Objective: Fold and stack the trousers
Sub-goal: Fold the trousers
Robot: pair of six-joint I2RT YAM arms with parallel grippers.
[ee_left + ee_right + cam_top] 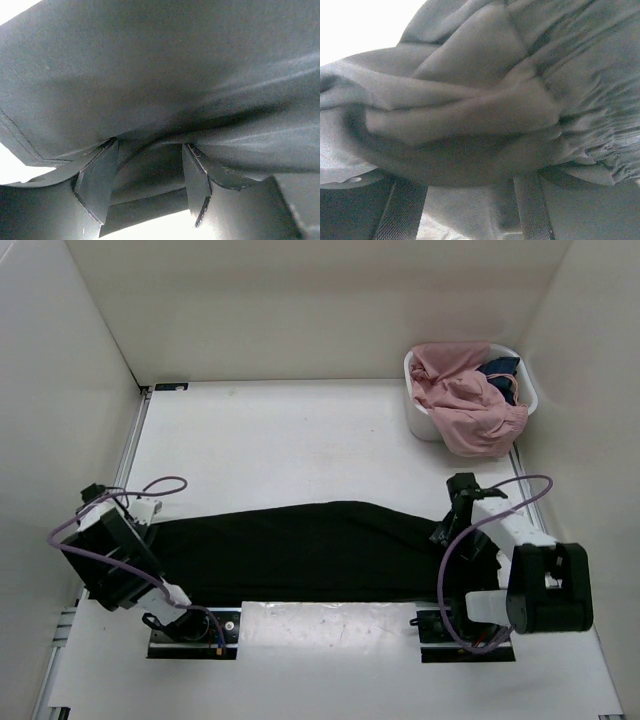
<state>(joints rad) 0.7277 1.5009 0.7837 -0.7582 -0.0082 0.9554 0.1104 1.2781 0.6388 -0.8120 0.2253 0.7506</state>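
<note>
On your left, the left tool sits at the leg-hem end of the trousers. Its fingers stand a middling width apart, and the black cloth drapes over their tips and across the gap. You can see no pinch there, so read that tool as open and resting against the fabric.

Through the middle, the trousers lie flat on the desk as one long, narrow black strip running from one arm to the other, close to the near edge. They look already laid leg on leg along their length. That lengthwise fold seems done, though the black cloth hides the layers.

On your right, the right tool is at the gathered waist end. A thick roll of cloth lies across its fingers, which are partly apart. You cannot tell from here whether they are clamping that bunch or only sitting under it.

Further right and back, the white basket holds a pink garment and a small dark blue cloth, well apart from the trousers.

By this reading you are roughly midway. You have yet to bring one end over the other, once or twice, to shorten the strip. After that you square the bundle and set it where the stack goes.
</note>
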